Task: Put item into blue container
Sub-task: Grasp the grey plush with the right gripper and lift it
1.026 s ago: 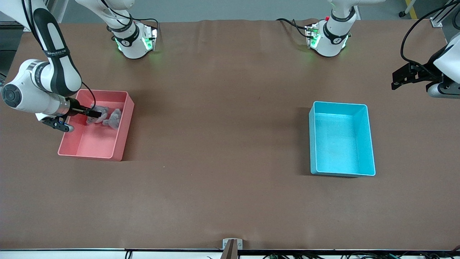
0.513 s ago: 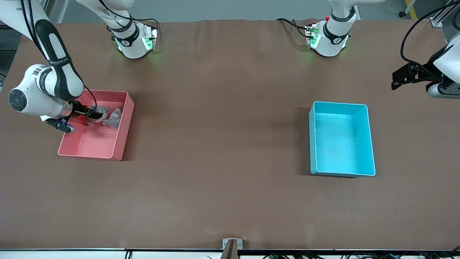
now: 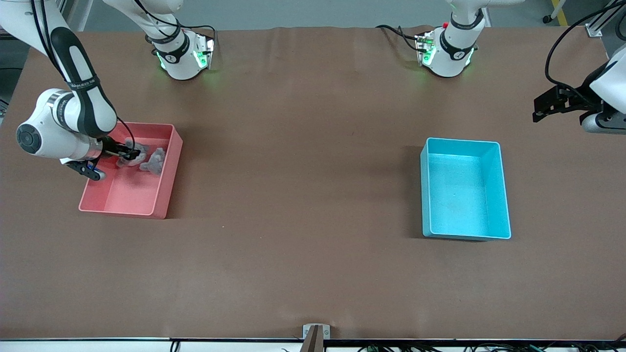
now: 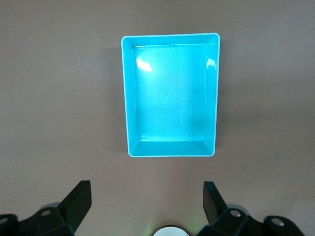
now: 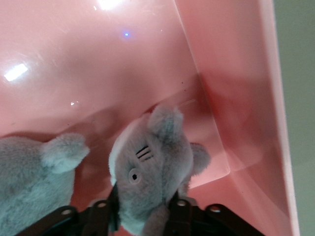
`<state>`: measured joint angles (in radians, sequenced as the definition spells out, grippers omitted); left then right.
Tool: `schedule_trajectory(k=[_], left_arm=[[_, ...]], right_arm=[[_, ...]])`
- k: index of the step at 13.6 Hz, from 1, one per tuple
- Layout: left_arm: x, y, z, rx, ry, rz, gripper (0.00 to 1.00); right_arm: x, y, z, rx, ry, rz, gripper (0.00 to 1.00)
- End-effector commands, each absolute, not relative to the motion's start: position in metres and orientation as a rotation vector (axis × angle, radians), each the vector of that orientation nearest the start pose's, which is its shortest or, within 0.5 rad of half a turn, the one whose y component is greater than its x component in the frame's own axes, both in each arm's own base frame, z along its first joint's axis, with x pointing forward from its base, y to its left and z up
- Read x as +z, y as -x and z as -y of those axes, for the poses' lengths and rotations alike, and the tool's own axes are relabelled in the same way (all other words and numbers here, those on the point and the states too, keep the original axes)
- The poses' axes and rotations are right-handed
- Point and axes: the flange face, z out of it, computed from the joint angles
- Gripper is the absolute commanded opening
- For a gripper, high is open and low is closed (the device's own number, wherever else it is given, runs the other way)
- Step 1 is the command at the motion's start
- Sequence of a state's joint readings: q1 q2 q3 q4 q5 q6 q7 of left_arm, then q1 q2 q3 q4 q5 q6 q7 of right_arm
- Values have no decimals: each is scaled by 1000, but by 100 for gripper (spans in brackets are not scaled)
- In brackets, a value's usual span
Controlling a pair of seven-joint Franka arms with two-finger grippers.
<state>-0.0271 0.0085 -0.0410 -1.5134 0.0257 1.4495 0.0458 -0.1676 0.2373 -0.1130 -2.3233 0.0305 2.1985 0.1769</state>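
A grey plush toy [image 5: 152, 172] with a white belly lies in the pink bin [image 3: 161, 195] at the right arm's end of the table. My right gripper [image 3: 133, 155] is closing on this toy inside the bin, its black fingers [image 5: 184, 209] at the toy's sides. A second grey plush toy [image 3: 154, 161] rests beside it in the same bin and shows again in the right wrist view as grey fur [image 5: 34, 182]. The blue container [image 3: 464, 188] stands bare toward the left arm's end. My left gripper [image 4: 146, 206] hangs open high over the table beside the blue container [image 4: 170, 93].
The brown table [image 3: 303, 195] stretches between the two bins. Both arm bases [image 3: 183, 56] stand along the table's farthest edge. A small metal bracket [image 3: 315, 332] sits at the nearest edge.
My right arm has shifted slightly toward the pink bin's corner and its fingers are closing on the grey plush toy. The left arm has not moved.
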Motion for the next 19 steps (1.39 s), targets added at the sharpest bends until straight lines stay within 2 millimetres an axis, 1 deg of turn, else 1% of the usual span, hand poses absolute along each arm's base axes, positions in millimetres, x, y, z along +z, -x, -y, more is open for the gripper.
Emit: schedule_trajectory(k=[1,2,4,5,6,7,8,9,10,11,12,13,15,16,18,19], left_arm=[[640,-545,31,122,3107,-175,100],[640,-545,32,122,3107,-177,100],[640,-545,32,121,3107,-172,100],[640,-545,31,124,3107,-175,100],[640,-545,31,124,3107,-177,100],[640,-545,31,124,3107,-177,100],[640,-545,28,124,3108,-170,100],[639,-546,23,127,3109,-158,100],[638,-546,22,132,3115,-147,100],[635,-547,20,141,3117,-148,100],[633,-548,21,146,3115,-147,100],[632,-549,21,149,3115,-150,100],[634,-549,21,141,3114,-147,100],[634,-549,20,144,3114,-147,100],[632,-551,20,144,3112,-147,100],[630,-552,20,148,3112,-147,100]], right_arm=[[223,-462,135,552,2976,-770,6],[226,-464,136,554,2974,-769,5],[241,-476,138,583,2964,-770,3],[253,-484,139,593,2955,-771,2],[271,-496,138,609,2949,-763,1],[289,-507,139,630,2944,-772,1],[313,-521,136,637,2943,-794,1],[346,-540,123,628,2958,-813,0],[378,-554,115,622,2970,-830,0],[406,-563,110,620,2973,-841,0],[424,-570,98,605,2981,-851,0],[432,-575,78,594,2989,-872,0],[436,-580,22,593,2963,-996,0],[439,-581,-17,604,2905,-1065,0],[445,-580,-84,632,2778,-1221,0],[450,-579,-117,622,2748,-1254,0]])
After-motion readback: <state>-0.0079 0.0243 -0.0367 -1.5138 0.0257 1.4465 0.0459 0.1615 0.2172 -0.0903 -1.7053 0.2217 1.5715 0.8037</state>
